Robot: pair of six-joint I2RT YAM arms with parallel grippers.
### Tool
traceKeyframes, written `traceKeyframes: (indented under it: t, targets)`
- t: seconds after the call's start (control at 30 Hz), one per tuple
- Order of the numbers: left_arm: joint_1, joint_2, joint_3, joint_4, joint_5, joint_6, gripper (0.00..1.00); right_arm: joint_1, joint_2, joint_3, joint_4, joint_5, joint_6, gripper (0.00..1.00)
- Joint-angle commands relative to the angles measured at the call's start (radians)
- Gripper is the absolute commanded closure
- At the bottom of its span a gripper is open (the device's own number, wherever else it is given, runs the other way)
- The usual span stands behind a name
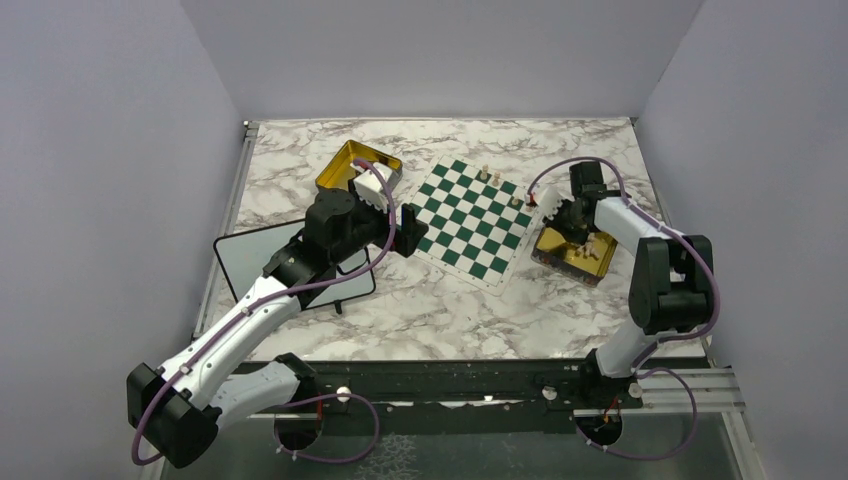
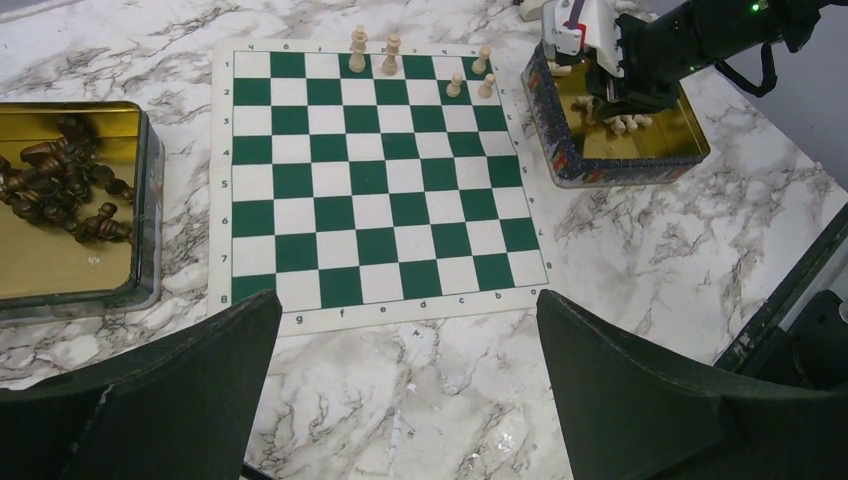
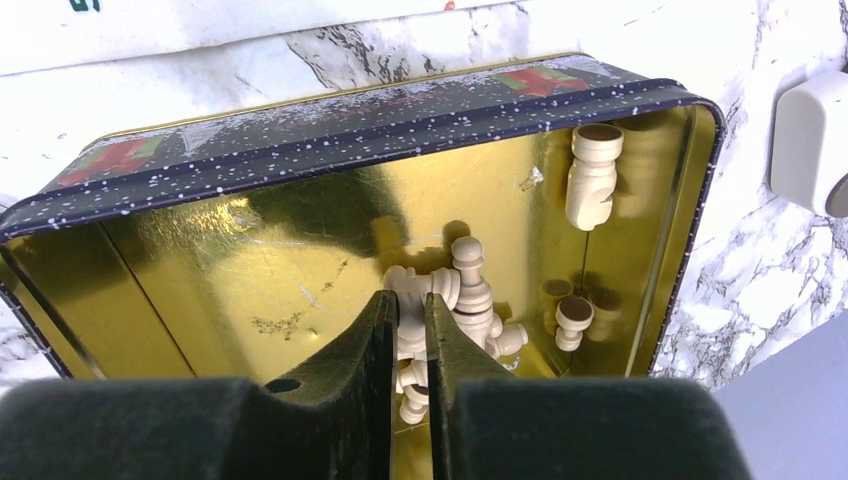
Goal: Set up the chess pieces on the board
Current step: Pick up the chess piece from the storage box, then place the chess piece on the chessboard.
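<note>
Left arm (image 1: 240, 320) and right arm (image 1: 625, 215) have white shells and chunky black joints. A purple cable (image 1: 392, 215) loops along each. Gripper fingers (image 2: 650, 390) are matte black wedges.

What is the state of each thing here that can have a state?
board: flat, mostly bare
pale pieces on board: five, upright, near one edge
tin of dark pieces: open, pieces lying inside
tin of pale pieces: open, pieces lying inside
left gripper: open
right gripper: inside pale tin, jaws almost together, grip unclear
</note>
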Motion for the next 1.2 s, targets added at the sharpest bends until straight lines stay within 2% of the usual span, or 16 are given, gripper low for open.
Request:
traceKeyframes:
  t: [0.0,0.17,0.43,0.67,0.83,1.03,1.17]
  targets:
    - [-0.003,-0.021,-0.005,0.016,-0.021,0.011,0.01,0.005,-0.043,0.003,0.001,0.013,0.012,0.84]
    - [-0.003,-0.021,-0.005,0.014,-0.039,0.004,0.01,0.005,-0.077,0.012,-0.002,0.08,0.066,0.87]
    - [-0.003,-0.021,-0.001,-0.003,-0.158,-0.031,0.01,0.005,-0.141,0.07,0.024,0.124,0.212,0.95]
    - [-0.003,-0.008,-0.016,0.026,-0.097,-0.045,0.01,0.004,-0.181,0.127,-0.01,0.099,0.298,0.95]
    - [-0.003,-0.012,-0.015,0.043,-0.08,-0.092,0.01,0.006,-0.235,0.153,0.043,0.0,0.433,0.96]
    - [-0.003,0.007,0.005,0.111,-0.009,-0.202,0.07,0.005,-0.226,0.257,0.064,-0.207,0.745,0.95]
    - [-0.003,0.062,0.034,0.147,0.01,-0.284,0.12,0.016,-0.229,0.262,0.125,-0.37,0.914,0.94]
